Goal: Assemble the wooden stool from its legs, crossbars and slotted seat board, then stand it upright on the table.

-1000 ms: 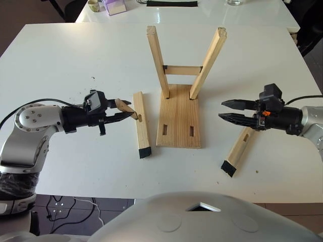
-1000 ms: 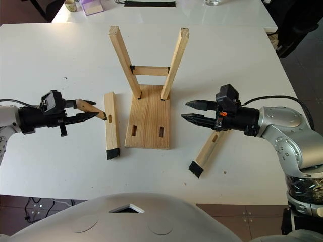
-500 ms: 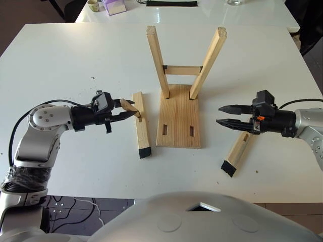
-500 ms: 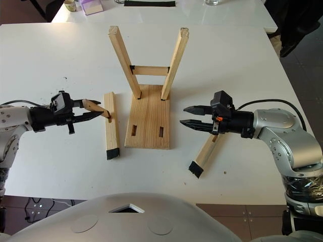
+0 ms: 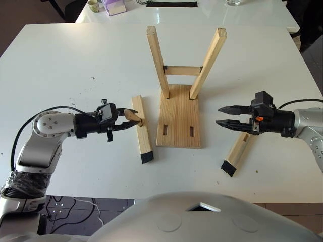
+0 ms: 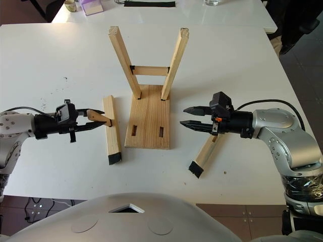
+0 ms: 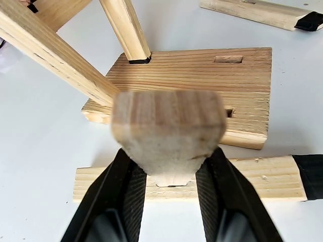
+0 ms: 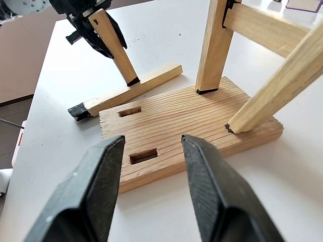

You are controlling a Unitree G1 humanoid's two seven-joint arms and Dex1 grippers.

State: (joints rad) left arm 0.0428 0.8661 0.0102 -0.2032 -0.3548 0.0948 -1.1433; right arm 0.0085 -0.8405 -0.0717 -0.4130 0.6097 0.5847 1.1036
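The slotted seat board [image 5: 177, 118] lies flat mid-table, with two legs [image 5: 157, 60] rising from its far end and a crossbar [image 5: 181, 70] joining them. Left of it lies a loose leg [image 5: 142, 130] with a black end cap. My left gripper [image 5: 123, 121] is shut on a short crossbar [image 5: 132, 116], whose tip rests at that leg's slot. The left wrist view has the crossbar's end [image 7: 168, 136] between the fingers [image 7: 126, 186]. Right of the board my right gripper [image 5: 222, 116] hovers open and empty, above a second loose leg [image 5: 238, 151].
Two open slots [image 8: 144, 155] are at the near end of the seat board. On a second table behind stand a cup [image 5: 93, 5], a purple box [image 5: 115, 6] and a black strip [image 5: 171, 3]. Bare white tabletop [image 5: 75, 65] lies on both sides.
My left gripper has moved right and down, bringing the crossbar's tip onto the loose leg's slot; the leg's near end has swung slightly right. My right gripper dropped a little, then held still.
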